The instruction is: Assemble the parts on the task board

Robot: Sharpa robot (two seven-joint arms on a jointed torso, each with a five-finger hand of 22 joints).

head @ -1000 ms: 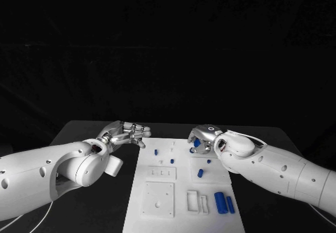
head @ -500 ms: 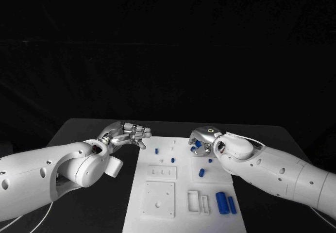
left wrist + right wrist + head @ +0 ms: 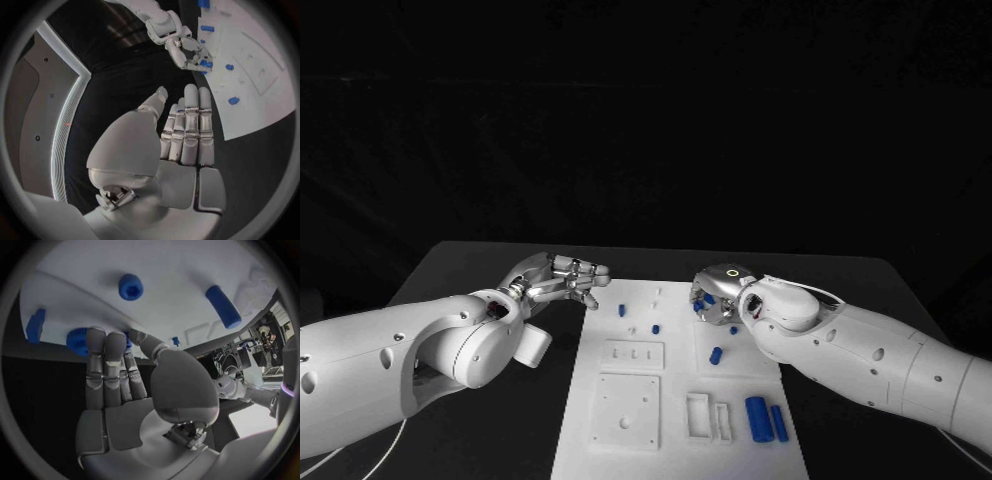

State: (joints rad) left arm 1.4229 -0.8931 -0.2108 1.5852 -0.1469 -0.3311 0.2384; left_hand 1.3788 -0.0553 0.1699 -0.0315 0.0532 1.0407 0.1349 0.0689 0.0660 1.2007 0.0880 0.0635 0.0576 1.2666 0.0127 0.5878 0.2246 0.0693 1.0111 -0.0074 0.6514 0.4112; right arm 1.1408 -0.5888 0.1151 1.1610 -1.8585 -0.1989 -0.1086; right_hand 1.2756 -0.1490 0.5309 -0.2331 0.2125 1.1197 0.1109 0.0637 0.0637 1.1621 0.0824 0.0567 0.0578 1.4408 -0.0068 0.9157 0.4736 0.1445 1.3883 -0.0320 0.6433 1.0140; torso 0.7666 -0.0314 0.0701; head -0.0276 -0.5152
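Note:
The white task board [image 3: 678, 375] lies in the middle of the black table. My right hand [image 3: 720, 288] is over its far right part, fingers bent down around a round blue part [image 3: 77, 341] that sits between fingers and thumb [image 3: 205, 63]. My left hand [image 3: 568, 275] hovers over the black table just off the board's far left corner, fingers straight and slightly apart, holding nothing [image 3: 184, 140]. Loose on the board are a short blue cylinder [image 3: 715, 354] and two small blue pegs [image 3: 620, 310] [image 3: 655, 329]. Two longer blue pieces [image 3: 756, 417] lie at the near right.
White insert plates [image 3: 629, 405] and a narrow frame [image 3: 698, 415] lie on the near half of the board. Near the right fingers stand a blue peg [image 3: 131, 286], a blue cylinder [image 3: 223, 306] and a small blue piece [image 3: 35, 325]. Black table borders both long sides of the board.
The right hand has eased slightly down and in over the far right of the board. The left hand has barely moved.

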